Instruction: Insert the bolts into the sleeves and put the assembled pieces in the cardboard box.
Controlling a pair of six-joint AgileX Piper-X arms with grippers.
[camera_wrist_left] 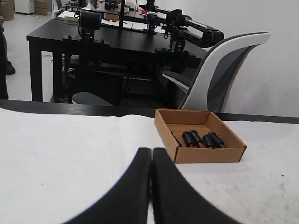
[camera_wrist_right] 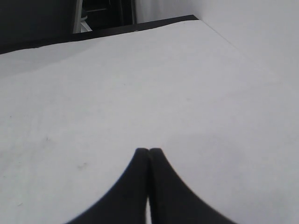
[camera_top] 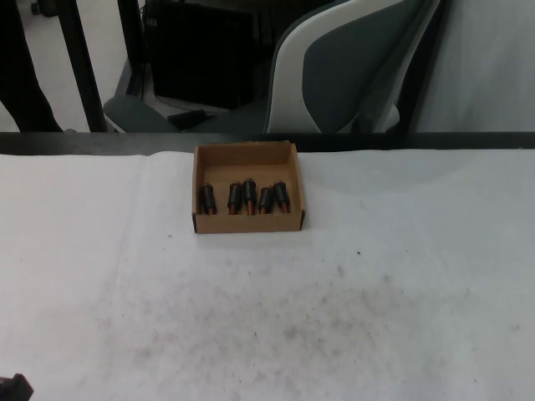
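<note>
Closest up, both sets of jaws are seen clenched tight, left jaws and right jaws alike, with nothing gripped between them. Left jaws are held low over the white-covered desk (camera_wrist_left: 70, 154) and pointed toward the cardboard box (camera_wrist_left: 210, 155), which is sat well apart from them, near the desk's far edge. Right jaws are hung low over the same desk. Five assembled pieces (camera_top: 249, 195) are lined up side by side on the box floor, toward its near wall, with one set a little apart from the other four. Bolts and sleeves can't be told apart at this range tbh. An office chair (camera_top: 351, 67) is parked behind the desk.
</note>
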